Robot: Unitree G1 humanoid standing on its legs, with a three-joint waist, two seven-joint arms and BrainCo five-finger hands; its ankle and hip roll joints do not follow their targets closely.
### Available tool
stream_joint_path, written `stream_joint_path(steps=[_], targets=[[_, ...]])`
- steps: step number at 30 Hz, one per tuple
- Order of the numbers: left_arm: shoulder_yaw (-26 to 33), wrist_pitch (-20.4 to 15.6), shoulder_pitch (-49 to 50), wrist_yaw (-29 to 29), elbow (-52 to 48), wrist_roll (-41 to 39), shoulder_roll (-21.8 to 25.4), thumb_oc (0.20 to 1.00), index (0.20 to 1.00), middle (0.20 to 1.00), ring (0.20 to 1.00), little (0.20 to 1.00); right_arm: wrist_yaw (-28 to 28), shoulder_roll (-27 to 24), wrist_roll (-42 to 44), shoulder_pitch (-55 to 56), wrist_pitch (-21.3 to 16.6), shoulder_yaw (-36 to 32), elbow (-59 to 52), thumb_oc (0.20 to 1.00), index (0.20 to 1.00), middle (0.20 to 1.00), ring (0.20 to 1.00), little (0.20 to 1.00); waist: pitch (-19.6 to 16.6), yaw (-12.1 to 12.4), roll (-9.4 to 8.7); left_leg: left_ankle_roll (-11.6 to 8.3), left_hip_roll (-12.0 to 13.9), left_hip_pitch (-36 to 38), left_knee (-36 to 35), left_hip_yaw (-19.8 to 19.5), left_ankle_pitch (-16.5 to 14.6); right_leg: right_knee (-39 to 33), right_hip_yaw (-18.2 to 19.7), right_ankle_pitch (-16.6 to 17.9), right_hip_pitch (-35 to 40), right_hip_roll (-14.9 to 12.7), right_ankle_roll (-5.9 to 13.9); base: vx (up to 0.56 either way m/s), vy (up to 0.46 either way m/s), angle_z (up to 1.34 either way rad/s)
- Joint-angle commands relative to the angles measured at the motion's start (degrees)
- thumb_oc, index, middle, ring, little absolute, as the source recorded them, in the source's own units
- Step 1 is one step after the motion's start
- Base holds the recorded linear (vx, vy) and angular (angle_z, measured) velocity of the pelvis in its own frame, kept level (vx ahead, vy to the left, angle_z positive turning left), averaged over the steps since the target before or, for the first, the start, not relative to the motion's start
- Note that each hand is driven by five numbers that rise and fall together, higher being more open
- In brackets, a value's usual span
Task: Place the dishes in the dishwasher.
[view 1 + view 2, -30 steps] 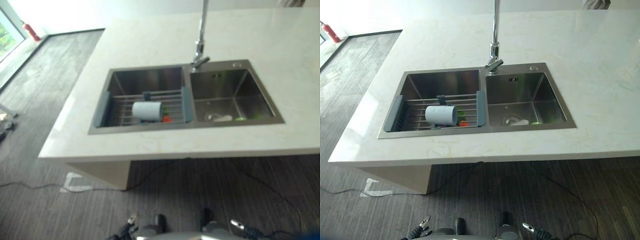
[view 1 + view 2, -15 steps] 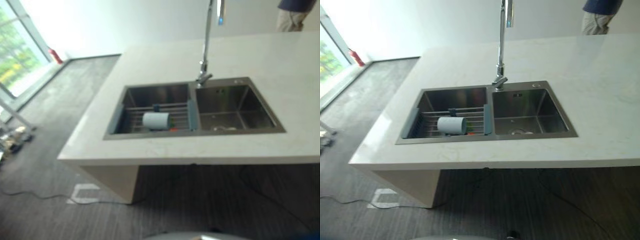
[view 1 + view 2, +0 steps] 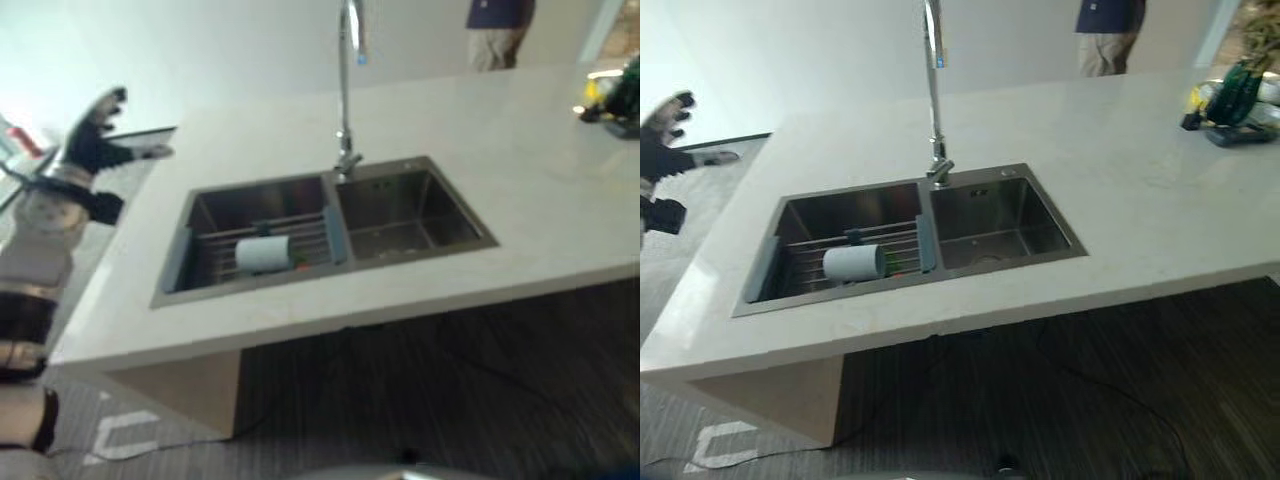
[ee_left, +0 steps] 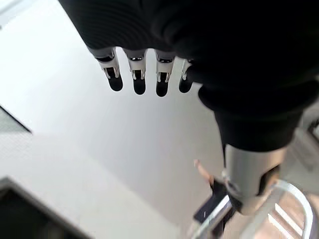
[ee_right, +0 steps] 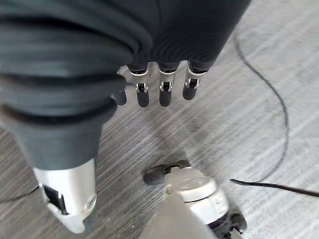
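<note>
Reaching is already under way at the double sink (image 3: 1060,245): the left robot hand (image 3: 95,140) hangs raised at the bench's (image 3: 1140,170) far-left corner, fingers straight and spread apart, nothing in them; the right robot hand (image 5: 159,89) points down at the grey floor (image 5: 259,40), fingers straight and side by side, equally empty.

The dishes wait well away from both: a pale cup (image 3: 853,263) lies on its side on a wire drying rack (image 3: 885,240) in the sink's left basin, below and to the right of the raised left robot hand; something small, red and green, sits just beside the cup on the side away from that hand, too small to name; a tall tap (image 3: 933,90) stands behind the divider between the basins.

The step in hand is judged to be the approach and first pick, and the left robot hand is the nearer one; a sound reach would bring it down over the basin's rim rather than across the tap, keeping the fingers apart until they straddle the cup's round side; a cup lying flat is likely to roll along the rack bars if nudged, so closing thumb and fingers from opposite sides at once looks wiser than pushing.

A person (image 3: 1108,35) stands beyond the bench's far edge, and green and yellow clutter (image 3: 1230,100) sits at its far-right corner, both well apart from either robot hand; the dishwasher's place cannot be told.
</note>
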Motion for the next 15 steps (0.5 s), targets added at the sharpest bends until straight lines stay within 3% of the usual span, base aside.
stream_joint_path(steps=[1,4,10,15], targets=[[2.09,1.21,-11.39,-0.62,5.52,5.82,1.69,1.000,1.000,1.000,1.000,1.000,-0.20,0.04,0.75,-3.21,0.32,-1.69,1.77,1.000,1.000,1.000,1.000,1.000,3.63,0.27,2.40,1.03,-1.32,1.54,0.44,4.83,-5.13,1.42,4.24,-7.63,3.94,-1.74,6.56,0.07,-0.019,-0.24],[-0.68,3.73,-12.69,-1.45,8.33,6.56,-0.12,1.000,1.000,1.000,1.000,1.000,0.79,-0.42,0.57,-2.02,-0.63,-1.53,0.44,1.000,1.000,1.000,1.000,1.000,4.92,-1.83,2.61,1.11,-1.41,0.51,0.44,6.02,-4.71,1.18,6.30,-6.35,1.75,-1.98,7.07,0.02,0.018,-0.44],[-4.17,3.37,-13.54,-1.14,12.96,13.53,-1.91,1.000,1.000,1.000,1.000,1.000,3.03,-1.68,2.68,-2.45,-1.81,-1.07,-3.16,1.000,1.000,1.000,1.000,1.000,8.82,-4.30,3.24,1.45,-2.53,-2.63,0.44,6.49,-3.96,1.28,9.65,-4.31,-2.73,-2.41,7.80,-0.10,0.057,-0.32],[-8.28,2.72,-13.10,-10.81,13.84,18.95,-2.27,1.000,1.000,1.000,1.000,1.000,4.67,-3.67,3.14,-2.48,-2.48,-1.87,-5.25,1.000,1.000,1.000,1.000,1.000,11.77,-5.45,4.30,1.74,-3.84,-4.10,0.79,6.08,-3.60,2.10,11.31,-3.62,-4.84,-3.15,8.28,-0.05,0.095,-0.15]])
